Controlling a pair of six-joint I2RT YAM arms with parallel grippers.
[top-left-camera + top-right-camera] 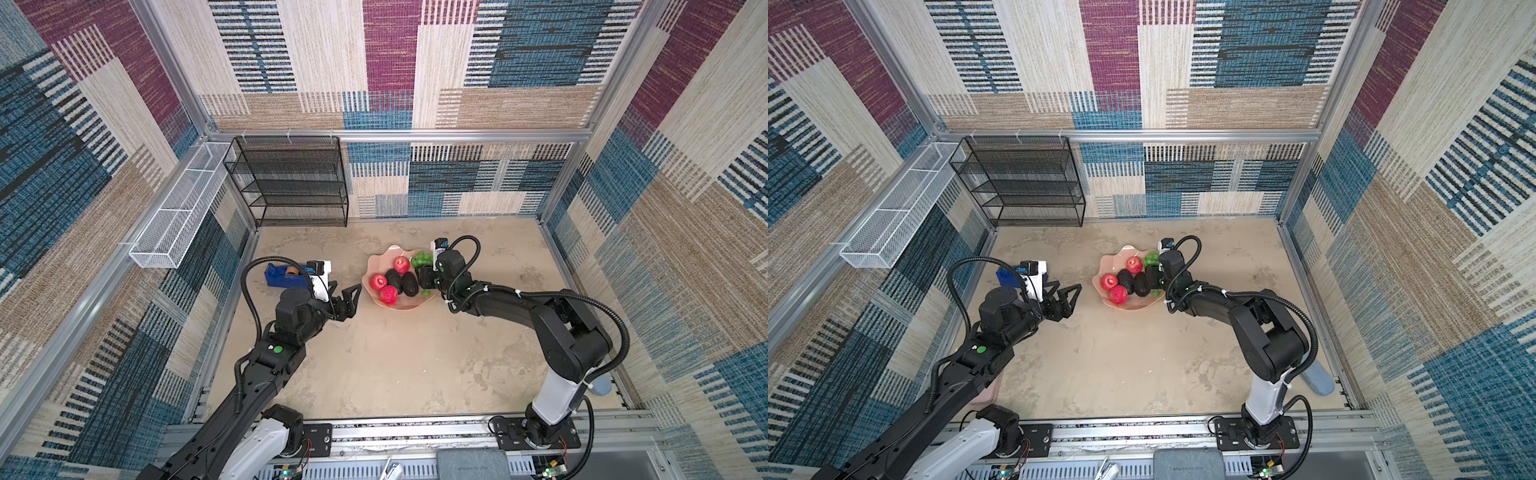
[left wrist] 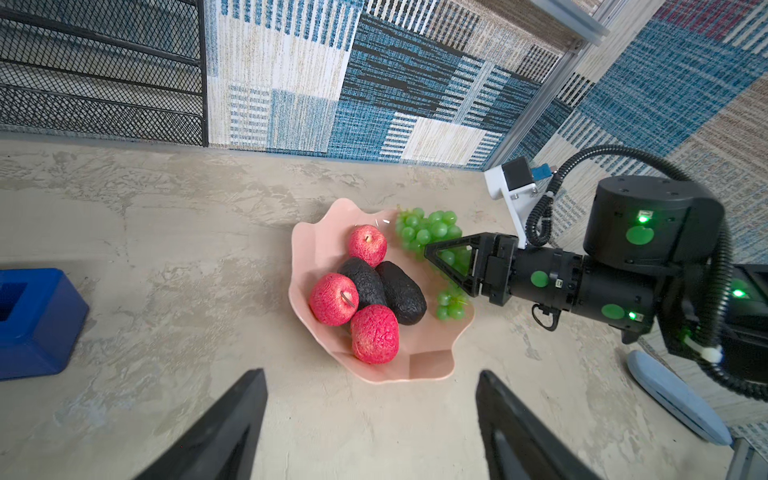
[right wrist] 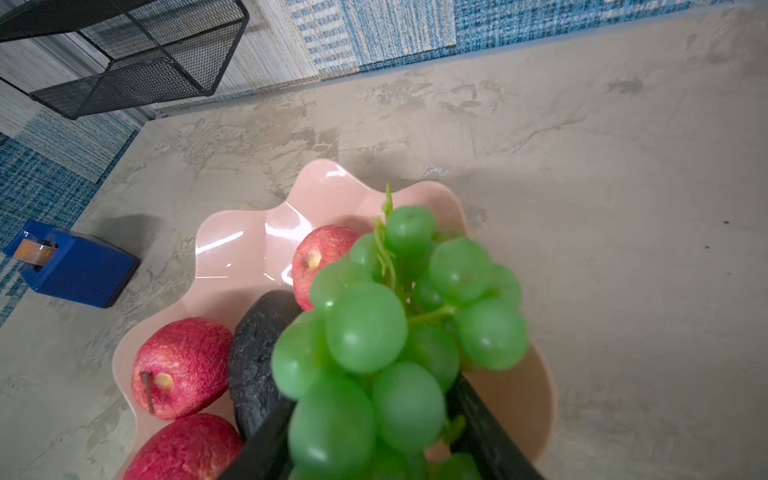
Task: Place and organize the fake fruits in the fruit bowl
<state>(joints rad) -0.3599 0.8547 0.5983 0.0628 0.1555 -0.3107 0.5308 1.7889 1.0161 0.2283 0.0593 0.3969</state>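
Straddling the grapes, the right pincer reaches in level over the right-hand side of the fruit bowl, its fingers pointing across the bowl toward the two avocados. The bunch is directly between its jaws and runs crosswise to them. Its long axis follows the bowl's rim, one end sticking out beyond the pincer on the far side, the other end showing on the near side, down inside the bowl. The far end seems to rest on or just over the scalloped rim; which, I cannot tell. The jaws stand partly apart with grapes filling the gap, and whether they press the bunch or merely flank it I cannot tell. The avocados lie side by side just ahead of the fingertips, touching each other, and the three apples sit beyond them, all in the bowl.

The right arm is bent low at the elbow, forearm roughly level above the surface, wrist close to the bowl's edge. The left pincer hovers wide and empty just short of the bowl's opposite side, clearly farther from the grapes. By my judgement the next move is the right arm's, and it turns on bringing the bunch's far end inside the rim.
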